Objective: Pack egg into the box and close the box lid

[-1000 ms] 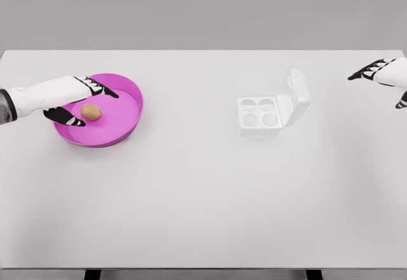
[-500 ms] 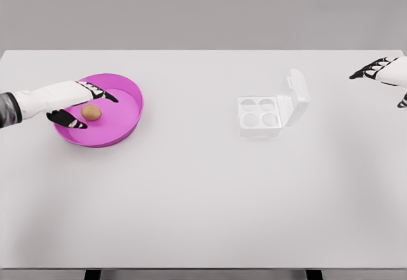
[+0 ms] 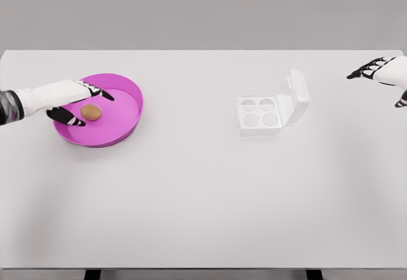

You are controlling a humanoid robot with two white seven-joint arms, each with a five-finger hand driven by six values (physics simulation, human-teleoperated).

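A brown egg (image 3: 91,112) lies in a round magenta bowl (image 3: 127,111) at the left of the white table. My left hand (image 3: 82,105) reaches into the bowl from the left, fingers spread around the egg without closing on it: thumb near its front left, fingers behind it. A white egg box (image 3: 259,116) with several empty cups sits right of centre, its lid (image 3: 295,98) standing open on the right side. My right hand (image 3: 381,73) hovers at the far right edge, fingers relaxed, holding nothing.
The white table (image 3: 203,197) spans the whole view, with its front edge near the bottom of the picture. Only the bowl and the egg box stand on it.
My left hand has drawn back a little to the left, its fingers settling closer around the egg. The right hand has barely shifted. Egg and box have not moved.
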